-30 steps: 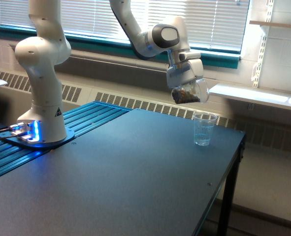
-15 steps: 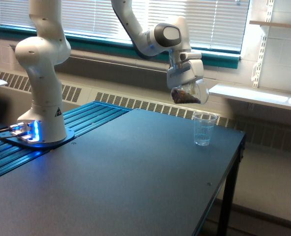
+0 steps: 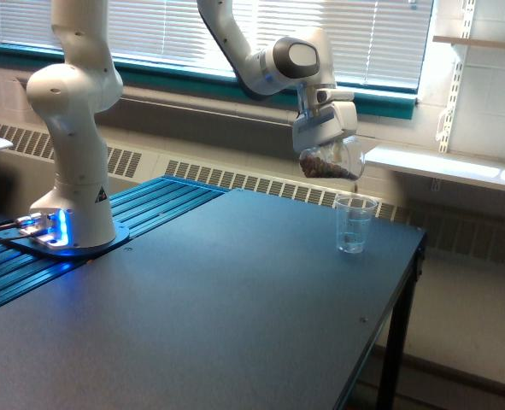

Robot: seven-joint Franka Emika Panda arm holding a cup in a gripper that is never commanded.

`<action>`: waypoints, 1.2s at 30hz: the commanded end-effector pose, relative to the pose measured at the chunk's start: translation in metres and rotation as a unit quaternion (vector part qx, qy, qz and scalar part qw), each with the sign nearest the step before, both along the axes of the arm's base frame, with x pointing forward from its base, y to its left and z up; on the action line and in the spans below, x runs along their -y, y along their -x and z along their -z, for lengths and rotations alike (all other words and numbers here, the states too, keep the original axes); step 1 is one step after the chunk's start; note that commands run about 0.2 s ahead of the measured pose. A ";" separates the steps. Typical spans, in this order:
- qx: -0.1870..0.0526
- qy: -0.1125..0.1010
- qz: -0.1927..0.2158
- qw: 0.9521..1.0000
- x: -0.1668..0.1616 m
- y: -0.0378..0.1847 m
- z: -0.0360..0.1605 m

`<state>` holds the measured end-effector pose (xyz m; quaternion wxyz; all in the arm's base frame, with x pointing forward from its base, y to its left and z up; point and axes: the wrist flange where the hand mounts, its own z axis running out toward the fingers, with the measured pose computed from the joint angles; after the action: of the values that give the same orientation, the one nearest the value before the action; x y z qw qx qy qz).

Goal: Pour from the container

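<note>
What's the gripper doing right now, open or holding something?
Gripper: shut on the container, tilted over the small cup.

White glossy arm [image 3: 73,94], rounded joints, grey disc on wrist joint [image 3: 296,56], small black triangle mark, blue-lit base [image 3: 51,232], boxy white gripper [image 3: 325,128]

The white arm is anchored at a base [image 3: 68,231] on the exterior view's left and is arched up and over toward the right. The wrist is bent downward, and the end effector [image 3: 327,147] is held closed around the tilted container [image 3: 333,161].
</note>
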<state>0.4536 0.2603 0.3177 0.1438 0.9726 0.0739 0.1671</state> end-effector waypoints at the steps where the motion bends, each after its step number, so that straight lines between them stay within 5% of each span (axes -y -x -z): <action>1: -0.005 0.009 -0.007 1.000 -0.008 0.001 0.000; 36: -0.016 0.037 -0.016 0.999 -0.020 -0.007 -0.005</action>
<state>0.4609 0.2712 0.3191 0.1710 0.9703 0.0806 0.1511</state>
